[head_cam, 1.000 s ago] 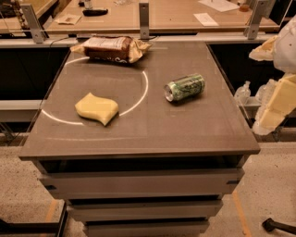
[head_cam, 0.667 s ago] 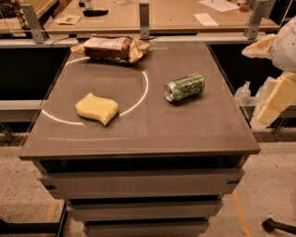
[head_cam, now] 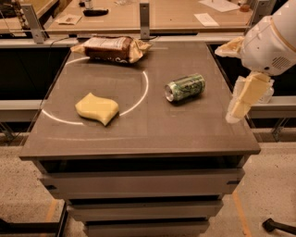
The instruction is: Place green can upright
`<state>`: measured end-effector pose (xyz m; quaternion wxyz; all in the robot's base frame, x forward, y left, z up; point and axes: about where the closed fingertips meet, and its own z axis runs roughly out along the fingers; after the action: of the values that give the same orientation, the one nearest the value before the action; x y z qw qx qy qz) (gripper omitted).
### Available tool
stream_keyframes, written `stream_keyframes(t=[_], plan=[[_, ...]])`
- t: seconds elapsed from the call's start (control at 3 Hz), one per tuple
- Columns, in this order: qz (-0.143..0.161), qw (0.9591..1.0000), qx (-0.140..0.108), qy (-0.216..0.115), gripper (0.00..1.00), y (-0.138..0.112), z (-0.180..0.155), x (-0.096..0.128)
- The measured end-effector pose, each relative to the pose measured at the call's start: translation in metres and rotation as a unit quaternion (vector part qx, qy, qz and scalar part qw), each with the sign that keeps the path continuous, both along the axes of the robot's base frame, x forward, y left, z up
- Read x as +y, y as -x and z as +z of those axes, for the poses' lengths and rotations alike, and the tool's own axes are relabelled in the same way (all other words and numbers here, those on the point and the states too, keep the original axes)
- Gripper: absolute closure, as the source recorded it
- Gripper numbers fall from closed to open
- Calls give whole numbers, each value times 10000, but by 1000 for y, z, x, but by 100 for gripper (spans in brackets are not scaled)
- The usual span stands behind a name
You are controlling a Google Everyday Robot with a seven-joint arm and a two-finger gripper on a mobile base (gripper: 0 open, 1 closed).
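The green can (head_cam: 185,87) lies on its side on the right half of the grey table (head_cam: 138,134). Its silver top faces left and toward the front. My gripper (head_cam: 241,98) hangs in the air at the table's right edge, to the right of the can and slightly nearer the front. It is apart from the can and holds nothing.
A brown snack bag (head_cam: 111,48) lies at the table's back edge. A wavy yellow sponge (head_cam: 97,108) lies on the left half. A white arc (head_cam: 138,95) is marked on the tabletop. A wooden bench (head_cam: 152,14) stands behind the table.
My arm and gripper have moved a little to the left, toward the table's right edge. The can, bag and sponge have not moved.
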<state>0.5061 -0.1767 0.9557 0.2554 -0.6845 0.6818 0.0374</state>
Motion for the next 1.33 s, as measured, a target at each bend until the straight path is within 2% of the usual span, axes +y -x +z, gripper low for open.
stream_keyframes(t=[0.33,0.67,1.0,1.33], plan=[[42,9999,132,97,0,-29,-18,8],[122,9997,212,25,0,-62,-32,6],[438,9986,272,-84,0,-89,-41,1],[911,9955,240,-34,0,-115,-47,3]])
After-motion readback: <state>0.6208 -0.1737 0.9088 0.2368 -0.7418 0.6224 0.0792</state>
